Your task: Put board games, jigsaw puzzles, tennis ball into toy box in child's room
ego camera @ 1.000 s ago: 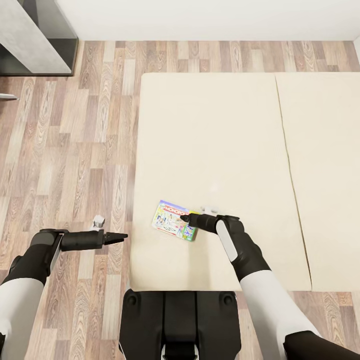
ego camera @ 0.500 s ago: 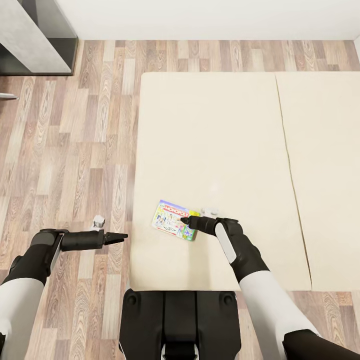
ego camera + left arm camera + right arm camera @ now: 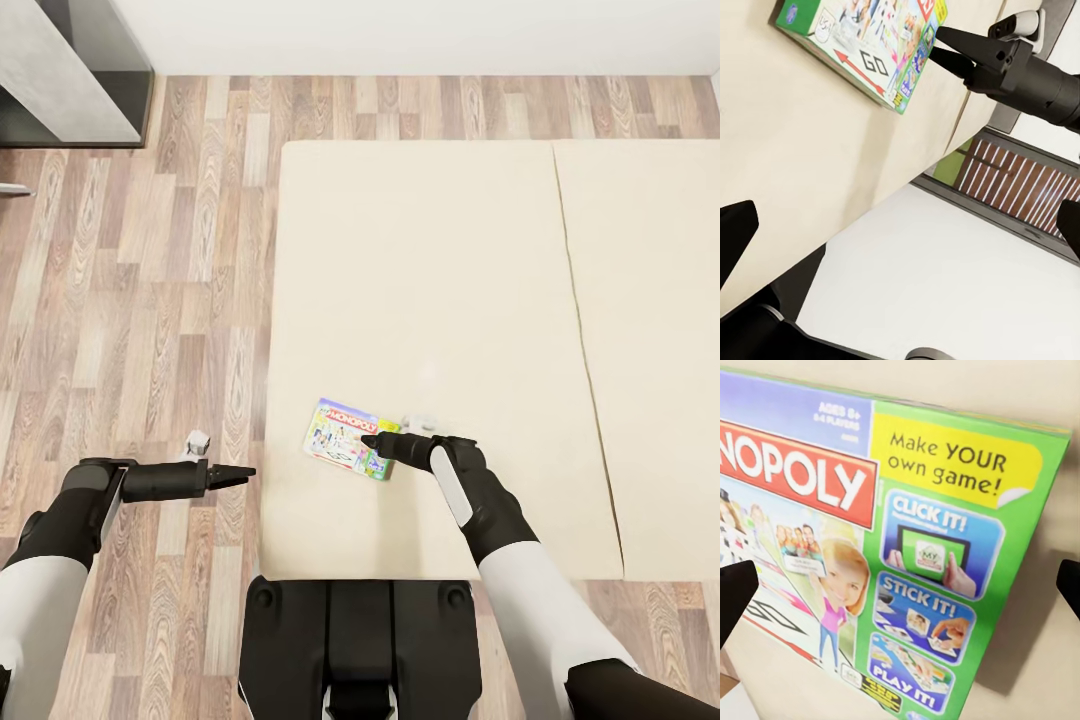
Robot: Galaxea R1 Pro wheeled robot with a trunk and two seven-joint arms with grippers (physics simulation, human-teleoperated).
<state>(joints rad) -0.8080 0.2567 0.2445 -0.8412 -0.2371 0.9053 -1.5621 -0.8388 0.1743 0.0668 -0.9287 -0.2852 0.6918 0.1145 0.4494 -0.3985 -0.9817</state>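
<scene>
Beige cloth covers the bed (image 3: 430,250), and one board game (image 3: 345,440) lies flat on it, near the edge that is closest to the robot. The box is colourful: it has a red band with the word "MONOPOLY", a pale blue and white picture, and a green side panel with the words "Make YOUR own game!".

The right gripper (image 3: 368,440) is low over the box, at its green end. In the right wrist view the box (image 3: 877,547) takes almost the whole picture, and the two dark fingertips (image 3: 735,600) stand wide apart at the two sides, so the jaws are open and hold nothing. In the left wrist view the right gripper (image 3: 945,51) is seen from the side, and its pointed fingers reach the corner of the box (image 3: 866,45); I cannot tell if they touch it.

The left gripper (image 3: 245,472) hangs over the wood floor (image 3: 150,300), just beside the bed, with its tips toward the mattress. Its fingers are well apart in its own wrist view, and nothing is between them.

A grey desk (image 3: 60,70) stands in the far left corner.
</scene>
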